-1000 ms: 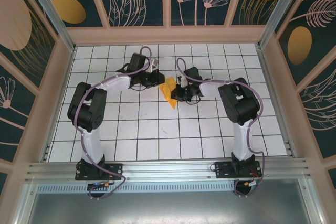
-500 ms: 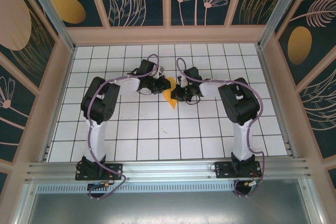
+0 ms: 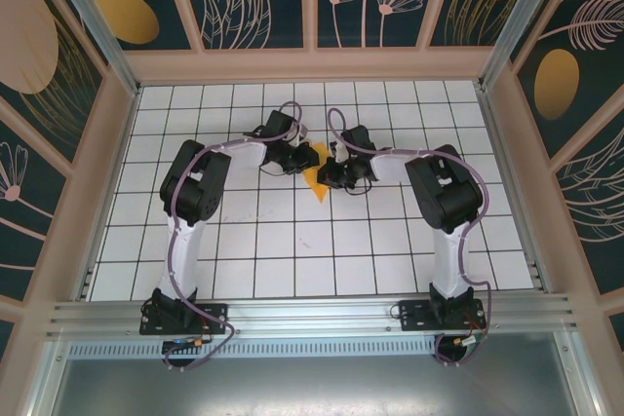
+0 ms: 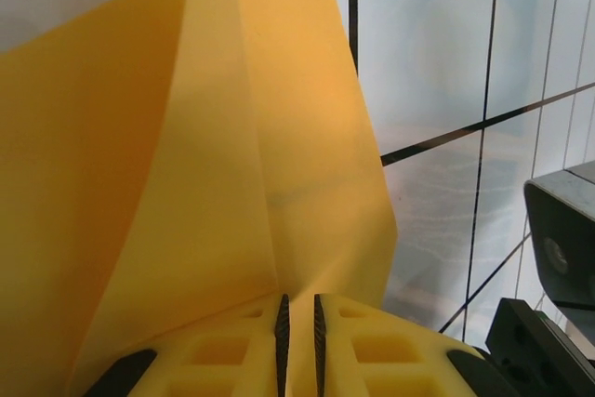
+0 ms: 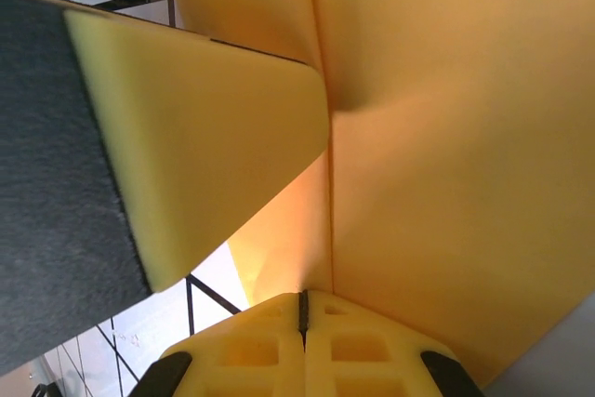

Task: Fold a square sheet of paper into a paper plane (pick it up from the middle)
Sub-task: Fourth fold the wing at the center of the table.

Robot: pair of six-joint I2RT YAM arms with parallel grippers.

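Observation:
The orange-yellow square sheet of paper [image 3: 314, 182] is folded along a centre crease and stands partly raised off the white grid table [image 3: 292, 250] between my two grippers. My right gripper [image 3: 334, 174] is shut on its right side; in the right wrist view the crease of the paper [image 5: 446, 137] runs straight down into the closed jaws [image 5: 302, 302]. My left gripper [image 3: 304, 156] is at the paper's upper left. In the left wrist view its jaws [image 4: 297, 309] stand a narrow slit apart, with a fold of the paper [image 4: 186, 183] leading to the slit.
One left finger [image 5: 186, 137] shows large and close in the right wrist view, beside the paper. A dark part of the right arm [image 4: 558, 267] sits at the lower right of the left wrist view. Wooden walls [image 3: 312, 65] ring the table.
My left arm has come down, with a small shift sideways, to the paper's upper left edge, and its jaws have parted slightly. The right gripper has kept still, holding the paper.

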